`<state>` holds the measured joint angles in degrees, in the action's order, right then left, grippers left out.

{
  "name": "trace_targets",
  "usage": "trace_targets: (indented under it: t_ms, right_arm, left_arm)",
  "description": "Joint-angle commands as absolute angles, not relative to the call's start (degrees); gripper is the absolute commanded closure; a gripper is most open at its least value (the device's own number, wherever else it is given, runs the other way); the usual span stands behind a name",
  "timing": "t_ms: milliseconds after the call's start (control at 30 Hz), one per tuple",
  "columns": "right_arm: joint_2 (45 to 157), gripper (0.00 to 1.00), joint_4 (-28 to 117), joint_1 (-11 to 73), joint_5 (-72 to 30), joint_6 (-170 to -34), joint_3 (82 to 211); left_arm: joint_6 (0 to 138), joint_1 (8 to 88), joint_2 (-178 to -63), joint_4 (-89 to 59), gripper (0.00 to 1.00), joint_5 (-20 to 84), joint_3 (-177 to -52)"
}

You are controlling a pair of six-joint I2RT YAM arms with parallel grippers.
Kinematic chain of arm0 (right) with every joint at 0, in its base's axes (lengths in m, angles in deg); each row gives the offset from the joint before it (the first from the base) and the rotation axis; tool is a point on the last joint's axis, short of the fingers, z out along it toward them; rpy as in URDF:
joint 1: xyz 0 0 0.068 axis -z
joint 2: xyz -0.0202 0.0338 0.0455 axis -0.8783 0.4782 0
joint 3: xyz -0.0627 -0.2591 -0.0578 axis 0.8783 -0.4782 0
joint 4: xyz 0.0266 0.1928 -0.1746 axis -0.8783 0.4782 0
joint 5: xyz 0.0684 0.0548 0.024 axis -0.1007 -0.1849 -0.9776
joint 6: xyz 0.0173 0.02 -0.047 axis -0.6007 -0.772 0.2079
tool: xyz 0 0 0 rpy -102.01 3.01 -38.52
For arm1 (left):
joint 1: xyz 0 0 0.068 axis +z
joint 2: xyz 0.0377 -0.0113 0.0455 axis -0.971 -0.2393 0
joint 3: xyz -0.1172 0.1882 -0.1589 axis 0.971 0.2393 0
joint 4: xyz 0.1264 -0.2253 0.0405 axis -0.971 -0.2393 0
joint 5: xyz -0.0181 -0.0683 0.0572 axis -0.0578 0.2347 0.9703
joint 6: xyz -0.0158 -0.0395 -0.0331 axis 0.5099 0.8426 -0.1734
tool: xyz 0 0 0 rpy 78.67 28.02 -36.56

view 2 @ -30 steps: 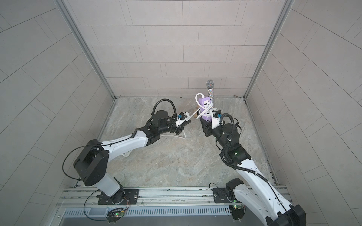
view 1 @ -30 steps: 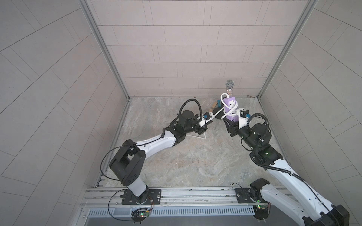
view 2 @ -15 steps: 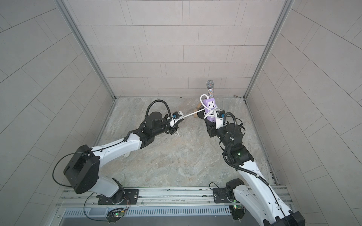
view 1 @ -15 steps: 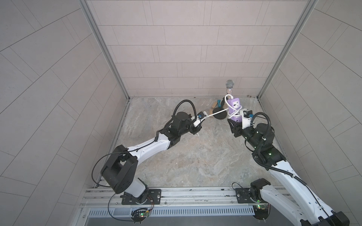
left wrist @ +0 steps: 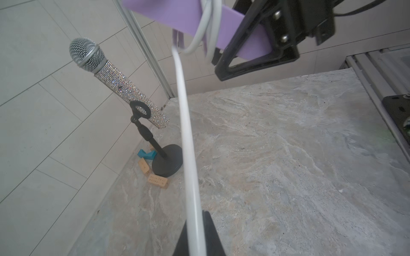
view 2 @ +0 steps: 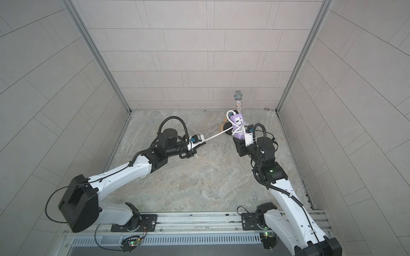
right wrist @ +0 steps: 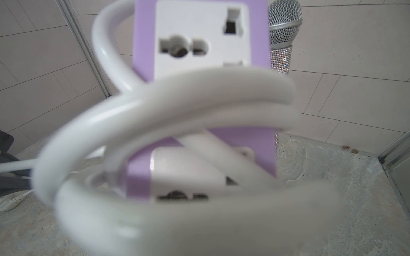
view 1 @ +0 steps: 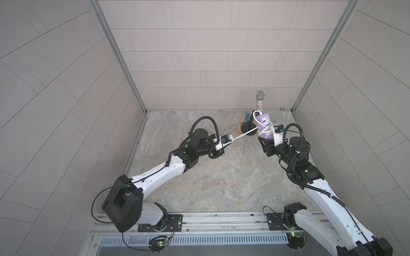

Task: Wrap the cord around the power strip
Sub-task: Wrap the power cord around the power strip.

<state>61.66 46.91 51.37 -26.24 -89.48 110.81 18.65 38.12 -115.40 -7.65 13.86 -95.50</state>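
The right pincer (view 1: 267, 139) pinched the lower end of the power strip (view 1: 264, 124) and held it off the desk (view 1: 221, 181), near the microphone (view 1: 260, 99) at the far right corner. The cord (view 1: 244, 132) looped around the strip, then ran taut to the left pincer (view 1: 231, 138), which was clamped on it.

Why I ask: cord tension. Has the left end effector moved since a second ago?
Yes. The left end effector has drawn back, away from the microphone stand base.
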Motion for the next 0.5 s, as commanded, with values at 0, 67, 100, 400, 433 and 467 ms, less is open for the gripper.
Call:
trace_targets:
  t_ms: [0, 67, 100, 400, 433, 467]
  right_arm:
    - [63.0, 1.00, 43.2, 56.6, -9.5, -92.3, 115.3]
    - [64.2, 1.00, 45.5, 55.5, -11.1, -90.7, 115.6]
    - [64.4, 1.00, 46.4, 54.6, -11.1, -90.3, 115.4]
    - [67.6, 1.00, 58.4, 41.3, -12.5, -76.3, 115.7]
    - [68.3, 1.00, 59.7, 40.0, -13.3, -75.1, 115.9]
    - [69.1, 1.00, 60.9, 39.1, -14.2, -74.1, 116.3]
  left_arm:
    - [9.0, 37.9, -112.6, -24.7, 1.00, 8.4, -98.9]
    - [4.6, 36.3, -112.6, -29.1, 1.00, 9.4, -102.7]
    - [2.9, 35.9, -112.7, -30.7, 1.00, 9.6, -104.2]
    - [-10.3, 34.6, -114.0, -43.2, 1.00, 12.0, -117.2]
    - [-11.3, 34.6, -114.2, -43.9, 1.00, 12.3, -118.3]
    - [-12.1, 34.6, -114.3, -44.3, 1.00, 12.6, -119.0]
